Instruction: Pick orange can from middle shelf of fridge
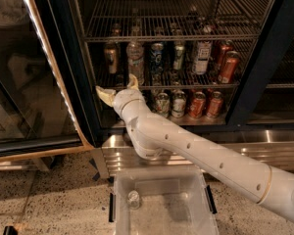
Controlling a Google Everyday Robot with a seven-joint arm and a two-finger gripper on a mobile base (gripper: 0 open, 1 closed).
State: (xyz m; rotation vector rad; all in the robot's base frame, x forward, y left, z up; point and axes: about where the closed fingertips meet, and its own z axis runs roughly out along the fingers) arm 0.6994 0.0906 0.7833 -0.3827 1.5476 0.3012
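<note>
The orange can (111, 58) is a dull copper-toned can standing at the left end of the middle shelf (206, 85), a dark wire rack inside the fridge (257, 72). A clear bottle (135, 60) stands just right of it. My gripper (119, 88) is at the shelf's front edge, just below the can and bottle and a little in front of them. Its two pale fingers are spread open and hold nothing. One fingertip (105, 94) points left, the other (133, 81) points up toward the bottle.
Brighter red-orange cans (229, 66) stand at the shelf's right end, with dark and white cans (201, 57) between. More cans (198, 104) stand on the floor level. The glass door (34, 67) hangs open at left. A clear plastic bin (161, 180) sits below the arm, before the steel base strip (269, 143).
</note>
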